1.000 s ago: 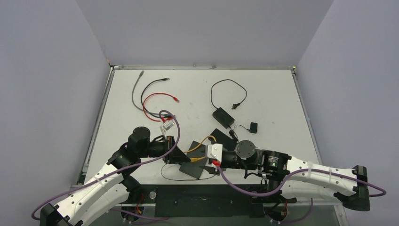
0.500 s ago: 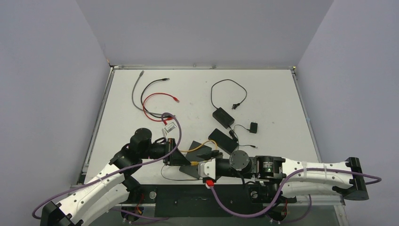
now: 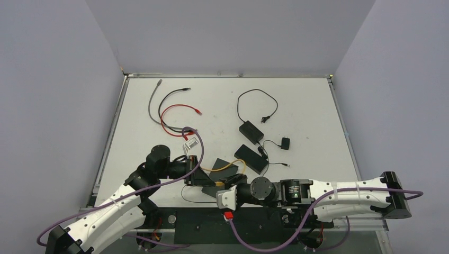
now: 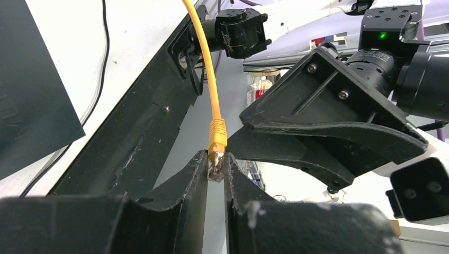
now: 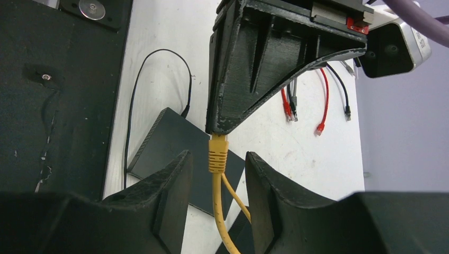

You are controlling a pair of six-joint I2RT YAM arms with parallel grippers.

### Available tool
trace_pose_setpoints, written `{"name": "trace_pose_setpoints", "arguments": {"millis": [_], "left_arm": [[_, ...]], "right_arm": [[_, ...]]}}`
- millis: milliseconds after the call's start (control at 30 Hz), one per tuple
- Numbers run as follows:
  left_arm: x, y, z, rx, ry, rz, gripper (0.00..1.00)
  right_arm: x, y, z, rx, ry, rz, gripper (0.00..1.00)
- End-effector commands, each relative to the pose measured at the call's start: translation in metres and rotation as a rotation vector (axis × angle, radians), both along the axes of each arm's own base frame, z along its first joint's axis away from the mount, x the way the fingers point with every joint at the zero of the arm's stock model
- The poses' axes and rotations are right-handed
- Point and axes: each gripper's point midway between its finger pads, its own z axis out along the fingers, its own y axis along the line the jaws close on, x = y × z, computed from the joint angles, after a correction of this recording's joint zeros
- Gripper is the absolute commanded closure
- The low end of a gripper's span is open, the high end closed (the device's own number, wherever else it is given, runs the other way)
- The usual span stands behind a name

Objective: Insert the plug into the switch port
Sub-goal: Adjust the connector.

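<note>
My left gripper (image 4: 215, 164) is shut on the clear tip of a yellow cable's plug (image 4: 217, 138), held well above the table's near edge (image 3: 210, 180). My right gripper (image 5: 217, 154) faces it, its jaws apart on either side of the plug's yellow boot (image 5: 217, 159), with a gap on both sides. From above, the right gripper (image 3: 225, 186) sits just right of the left one. A flat black box, the switch (image 5: 169, 140), lies on the table beneath them with a thin black cord attached. Its port is hidden.
Red, black and grey patch cables (image 3: 174, 111) lie at the back left. A power adapter with its cord (image 3: 251, 131), another flat black box (image 3: 253, 157) and a small black block (image 3: 285, 143) sit mid-table. A black base plate (image 3: 212, 227) runs along the near edge.
My right arm has swung left and toward the near edge, bringing its gripper up to the held plug with its jaws narrowing. The left gripper has kept its grip and place.
</note>
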Motion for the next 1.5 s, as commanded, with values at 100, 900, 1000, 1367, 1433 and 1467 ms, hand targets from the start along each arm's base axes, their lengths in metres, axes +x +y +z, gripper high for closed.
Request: {"name": "trace_pose_setpoints", "arguments": {"millis": [100, 900, 1000, 1367, 1433, 1467], "left_arm": [[-0.002, -0.003, 0.017, -0.076, -0.044, -0.023, 1.00], [-0.006, -0.002, 0.023, -0.105, -0.042, -0.033, 1.00], [-0.006, -0.002, 0.023, -0.108, -0.042, -0.034, 1.00], [-0.001, -0.001, 0.025, -0.116, -0.053, -0.014, 0.86], [0.002, 0.000, 0.029, -0.124, -0.067, 0.001, 0.75], [0.004, 0.001, 0.031, -0.128, -0.073, 0.011, 0.72]], "right_arm": [[0.003, 0.005, 0.002, 0.005, -0.059, -0.026, 0.63], [0.007, 0.006, -0.005, -0.012, -0.071, -0.050, 0.81], [0.007, 0.007, -0.005, -0.013, -0.071, -0.050, 0.86], [0.011, 0.002, 0.002, 0.011, -0.060, -0.093, 1.00], [0.015, -0.002, 0.003, 0.018, -0.060, -0.123, 1.00], [0.018, -0.004, 0.006, 0.026, -0.063, -0.139, 1.00]]}}
